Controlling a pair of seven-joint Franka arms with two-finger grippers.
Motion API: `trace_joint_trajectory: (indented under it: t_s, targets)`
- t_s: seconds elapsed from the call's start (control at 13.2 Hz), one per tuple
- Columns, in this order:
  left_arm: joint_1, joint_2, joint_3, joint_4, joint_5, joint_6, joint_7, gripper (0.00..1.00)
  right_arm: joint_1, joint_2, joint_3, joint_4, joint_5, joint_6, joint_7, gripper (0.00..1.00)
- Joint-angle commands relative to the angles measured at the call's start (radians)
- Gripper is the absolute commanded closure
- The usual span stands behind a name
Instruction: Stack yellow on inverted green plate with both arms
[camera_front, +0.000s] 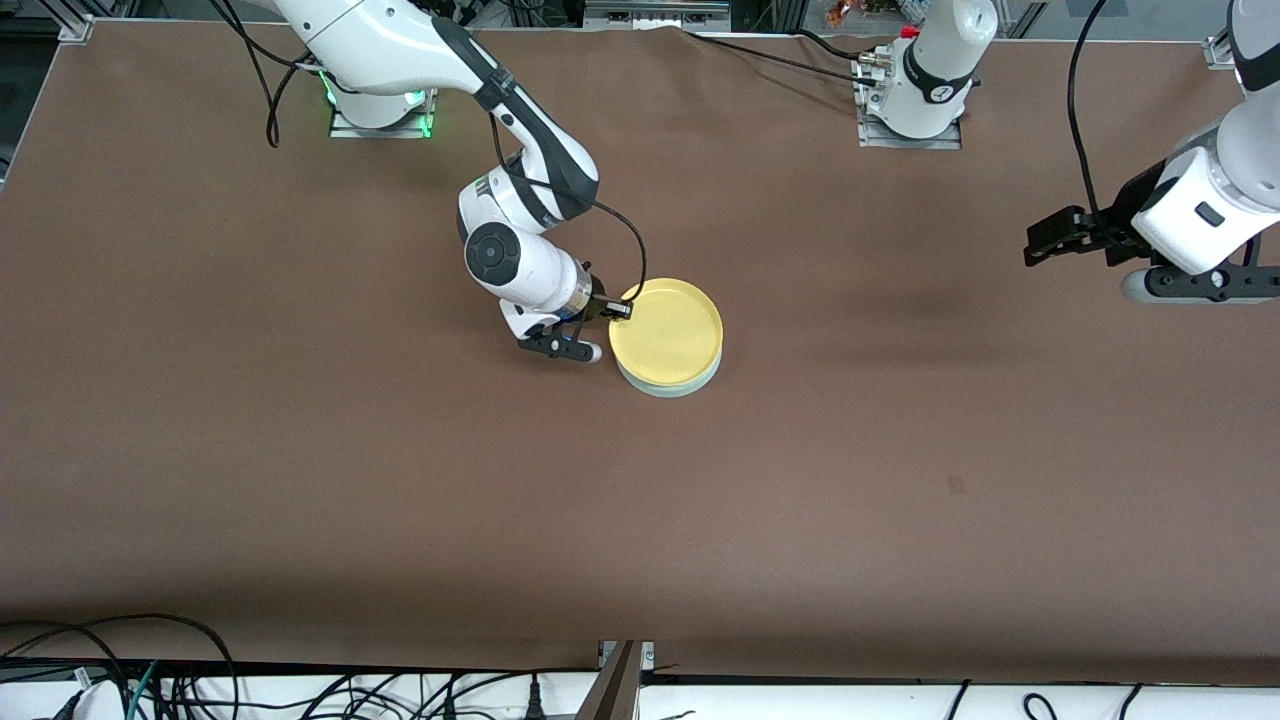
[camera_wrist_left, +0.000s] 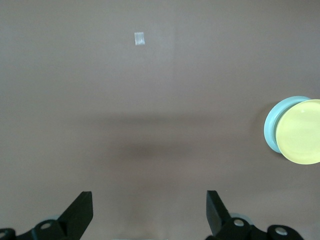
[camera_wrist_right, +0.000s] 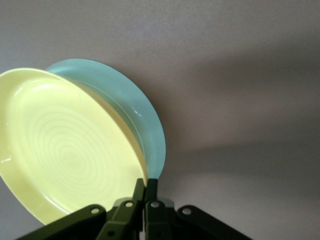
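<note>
A brown bench fills the front view, its surface covered by a matte sheet. A small pale rectangular mark lies flat on the bench toward the left arm's end, nearer the front camera's edge than the middle; the left wrist view shows it too. Black cables lie loose along a white ledge just off the bench's front-camera edge. 2 metal mounting plates sit at the bench's edge where the bases stand, one showing green light.
</note>
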Motion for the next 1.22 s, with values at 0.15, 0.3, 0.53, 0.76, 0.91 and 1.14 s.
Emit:
trace_joint_trajectory:
  t_s: [0.15,0.3,0.53,0.76,0.91,1.14]
  targets:
    - [0.002,-0.027,-0.001,0.034,0.026,0.009,0.015,0.00,0.012,0.010,-0.006,-0.009,-0.023,0.048,0.003,1.00]
    - [0.033,-0.025,0.005,0.037,0.014,0.014,0.019,0.00,0.024,0.022,-0.006,-0.008,-0.022,0.069,0.003,1.00]
    - [0.039,-0.024,0.004,0.084,0.025,0.011,0.018,0.00,0.024,0.024,-0.006,-0.008,-0.020,0.074,0.004,1.00]
    - [0.037,0.007,0.001,0.106,0.019,0.017,0.004,0.00,0.017,0.019,-0.016,-0.005,-0.021,0.071,0.007,0.00]
    - [0.033,0.018,-0.001,0.114,0.026,0.018,0.006,0.00,0.015,-0.024,-0.058,0.005,-0.025,0.036,-0.003,0.00]
    - [0.030,0.045,-0.001,0.143,0.026,0.028,0.006,0.00,0.015,-0.102,-0.193,0.069,-0.051,-0.172,-0.125,0.00]
